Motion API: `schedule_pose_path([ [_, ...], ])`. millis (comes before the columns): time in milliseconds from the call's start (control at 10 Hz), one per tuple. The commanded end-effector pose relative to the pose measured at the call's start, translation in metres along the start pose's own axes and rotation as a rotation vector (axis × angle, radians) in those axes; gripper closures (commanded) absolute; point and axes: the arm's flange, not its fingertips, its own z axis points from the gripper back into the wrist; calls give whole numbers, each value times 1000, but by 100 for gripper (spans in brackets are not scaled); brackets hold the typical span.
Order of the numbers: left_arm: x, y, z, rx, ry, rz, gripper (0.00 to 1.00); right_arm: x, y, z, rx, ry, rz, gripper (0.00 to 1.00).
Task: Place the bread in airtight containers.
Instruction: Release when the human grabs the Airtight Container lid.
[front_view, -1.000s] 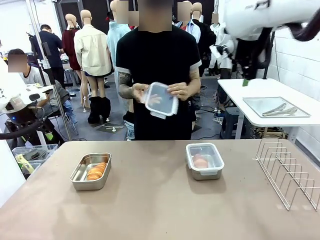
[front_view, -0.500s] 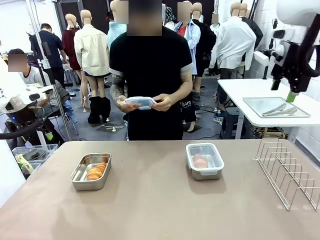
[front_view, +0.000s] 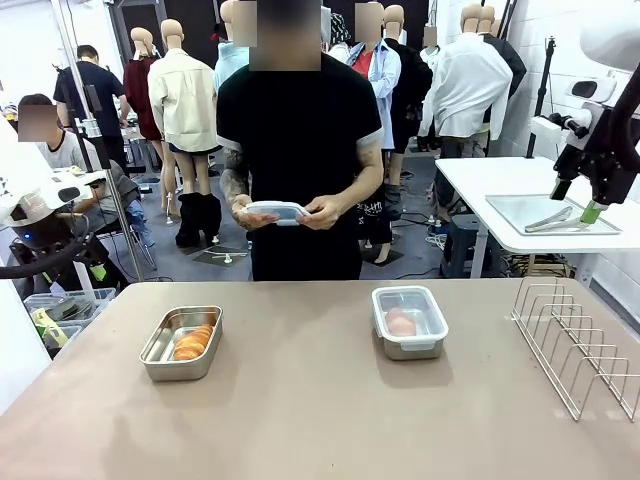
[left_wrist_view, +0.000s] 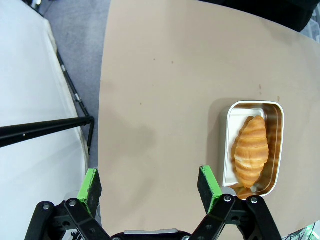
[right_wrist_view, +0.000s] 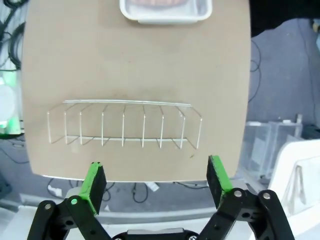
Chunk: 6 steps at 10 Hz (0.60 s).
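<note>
On the table sit two containers (front_view: 182, 342) (front_view: 410, 321), seemingly one bread (front_view: 193, 341) (front_view: 401, 323) each; both tools (left_wrist_view: 150, 186) (right_wrist_view: 155, 184) released.

counter (front_view: 300, 400): tan, broad | rack (front_view: 580, 345): wire, upright on the counter's right end, near the edge | white table (front_view: 470, 180): beyond, far right | tray (front_view: 520, 212): flat steel, on white table | tongs (front_view: 560, 220): lying in tray
</note>
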Motion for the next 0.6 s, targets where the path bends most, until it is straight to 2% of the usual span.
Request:
schedule_pose_path([
  [0,-2,0,1,18,-7,5,0,6,2,5,-12,23,-1,0],
  [500,0,0,0,0,0,0,0,6,2,5,-12,23,-1,0],
])
